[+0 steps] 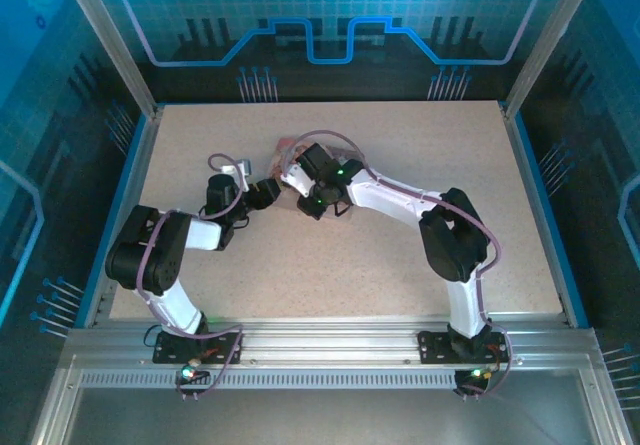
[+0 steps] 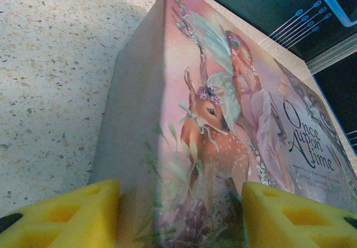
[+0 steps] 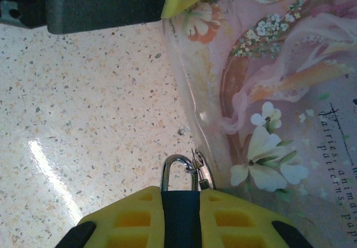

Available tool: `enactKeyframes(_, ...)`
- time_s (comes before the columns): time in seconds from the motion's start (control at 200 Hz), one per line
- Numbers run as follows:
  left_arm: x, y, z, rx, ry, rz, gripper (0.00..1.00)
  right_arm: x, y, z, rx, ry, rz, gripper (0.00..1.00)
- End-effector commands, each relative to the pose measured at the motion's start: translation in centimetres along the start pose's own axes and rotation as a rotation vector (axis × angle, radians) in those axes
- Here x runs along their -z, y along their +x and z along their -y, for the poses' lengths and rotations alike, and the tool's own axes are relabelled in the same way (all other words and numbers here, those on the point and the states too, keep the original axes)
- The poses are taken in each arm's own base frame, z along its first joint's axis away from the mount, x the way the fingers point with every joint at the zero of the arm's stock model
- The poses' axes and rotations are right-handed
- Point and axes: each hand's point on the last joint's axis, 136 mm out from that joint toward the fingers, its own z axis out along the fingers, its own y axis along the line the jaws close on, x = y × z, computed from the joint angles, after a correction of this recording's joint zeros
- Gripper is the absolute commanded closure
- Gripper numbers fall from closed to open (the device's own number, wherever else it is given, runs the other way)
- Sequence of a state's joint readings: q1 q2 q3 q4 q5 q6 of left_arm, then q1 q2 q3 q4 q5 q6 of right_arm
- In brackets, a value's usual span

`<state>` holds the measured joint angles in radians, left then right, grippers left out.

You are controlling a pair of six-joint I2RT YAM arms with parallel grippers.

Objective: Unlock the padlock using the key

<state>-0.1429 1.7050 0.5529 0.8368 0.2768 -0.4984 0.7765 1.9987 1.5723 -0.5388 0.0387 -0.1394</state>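
Right gripper (image 3: 181,197): yellow fingers pressed together on the padlock (image 3: 179,220), dark blue body pinched between the pads, silvery shackle (image 3: 166,173) poking out past the fingertips. Shackle loop upright in the right wrist view, its far leg meeting a small silvery clasp (image 3: 203,173) on the wall of the pink tin (image 3: 279,92); whether it passes through the clasp, cannot tell. Padlock is held well above the speckled table (image 3: 83,120), right at the tin's edge. Left gripper (image 2: 181,217): yellow fingers (image 2: 61,217) set one on each side of the tin's near end, not yet clamped against it, one on the plain side wall, the other on the illustrated lid with the fawn and the fairy. Lettering on the lid reads "Once Upon a Time". From above, both arms reach inward and the two grippers meet at the tin near the middle of the table, left arm folded low, right arm stretched across.
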Motion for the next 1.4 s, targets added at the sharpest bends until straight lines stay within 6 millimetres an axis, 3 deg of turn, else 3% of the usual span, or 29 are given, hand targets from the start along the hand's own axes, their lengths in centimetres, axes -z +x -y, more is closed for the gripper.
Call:
enactKeyframes(0.0, 1.2, 5.6, 3.9, 0.046, 0.167, -0.212, 0.42, -4.3, 3.0, -5.0, -0.006, -0.139, -0.079, 1.0)
enactKeyframes(0.215, 3.8, 4.3, 5.1, 0.014, 0.146, -0.184, 0.38, -3.7, 4.1, -3.7, -0.089, -0.089, -0.065, 1.0)
enactKeyframes(0.365, 5.5, 3.6, 6.2, -0.001, 0.144, -0.182, 0.36, -3.6, 4.6, -4.7, -0.079, -0.146, -0.072, 1.0)
enactKeyframes(0.49, 6.3, 4.1, 5.9, -0.011, 0.119, -0.199, 0.35, -3.7, 5.4, -5.6, -0.07, -0.176, -0.09, 1.0)
enactKeyframes(0.635, 6.3, 4.4, 5.6, -0.023, 0.101, -0.213, 0.34, -3.3, 5.9, -6.0, -0.101, -0.203, -0.095, 0.77)
enactKeyframes(0.745, 6.0, 4.0, 5.7, -0.041, 0.1, -0.222, 0.34, -1.9, 5.2, -5.7, -0.122, -0.193, -0.06, 0.7)
enactKeyframes(0.895, 5.5, 3.2, 6.1, -0.097, 0.091, -0.239, 0.34, 2.4, 3.1, -4.5, -0.168, -0.157, 0.035, 0.69)
enactKeyframes(1.01, 6.0, 2.1, 6.5, -0.157, 0.076, -0.218, 0.33, 6.1, 2.0, -1.7, -0.231, -0.051, 0.086, 0.68)
enactKeyframes(1.17, 7.9, 0.5, 7.7, -0.241, 0.065, -0.176, 0.31, 9.7, 0.9, 5.6, -0.34, 0.18, 0.11, 0.65)
enactKeyframes(1.281, 9.3, 0.0, 8.4, -0.263, 0.06, -0.168, 0.3, 9.4, -1.1, 9.1, -0.365, 0.209, 0.136, 0.64)
enactKeyframes(1.396, 10.7, 0.4, 8.8, -0.249, 0.065, -0.168, 0.3, 7.2, -4.2, 11.3, -0.326, 0.207, 0.139, 0.64)
